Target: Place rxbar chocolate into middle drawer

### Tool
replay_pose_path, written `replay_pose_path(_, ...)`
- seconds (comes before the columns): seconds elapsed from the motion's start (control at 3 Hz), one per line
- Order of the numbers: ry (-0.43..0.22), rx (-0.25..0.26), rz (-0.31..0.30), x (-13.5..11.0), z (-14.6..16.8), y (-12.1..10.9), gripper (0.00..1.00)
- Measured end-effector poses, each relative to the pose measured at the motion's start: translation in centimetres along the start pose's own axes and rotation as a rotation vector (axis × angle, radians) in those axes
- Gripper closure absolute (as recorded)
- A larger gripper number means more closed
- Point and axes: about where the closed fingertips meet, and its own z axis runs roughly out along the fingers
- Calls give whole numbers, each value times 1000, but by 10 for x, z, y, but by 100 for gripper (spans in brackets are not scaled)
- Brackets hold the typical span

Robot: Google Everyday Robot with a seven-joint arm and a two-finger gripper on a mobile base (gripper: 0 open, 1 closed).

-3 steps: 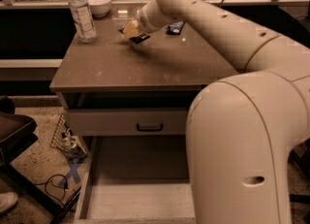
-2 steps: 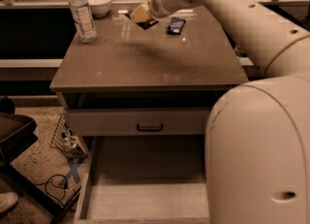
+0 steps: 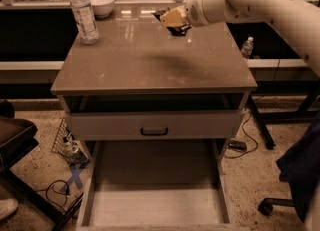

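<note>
Although only a small dark shape shows at the tip, it is judged to be the small flat rxbar chocolate (image 3: 161,14) in its dark brown-black wrapper. It sits at the end of the tan-tipped gripper (image 3: 166,17), raised off the smooth brown cabinet top (image 3: 150,60). How far the gripper is open, and whether it truly has hold of the bar, cannot be told. The raised position fits a carry: the bar must clear the top's front edge before it can go down. Just behind and under the gripper lies a dark glossy packet (image 3: 179,30), partly hidden by it and resting on the top; it is not the task's item. Well below the gripper and toward the camera, the wide shallow pale grey-beige middle drawer (image 3: 155,210) stands pulled out with its floor bare, ready to receive. Between gripper and drawer is the closed pale drawer front panel (image 3: 200,124) with its dark handle. Off to the gripper's left as seen stand a clear plastic water bottle with a white cap (image 3: 84,15) and, beyond it, a white bowl (image 3: 101,4), both well apart from the carry path. Against the frame of 0.7 s ago, the gripper has shifted to the right as seen and now overlaps the glossy packet, which then lay clear beside it. The arm's bulky white body no longer covers the lower right, so the drawer shows whole. Bottle, bowl and packet have not moved.
</note>
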Motion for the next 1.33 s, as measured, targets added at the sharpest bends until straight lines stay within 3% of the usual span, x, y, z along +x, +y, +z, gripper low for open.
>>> replay_pose_path(0.33, -44, 66, -22, 40, -66, 17, 100)
replay_pose_path(0.67, -37, 98, -48, 78, -102, 48, 100)
replay_pose_path(1.0, 31, 69, -40, 141, -123, 85, 100)
replay_pose_path(1.33, 109, 85, -31, 159, -126, 90, 100)
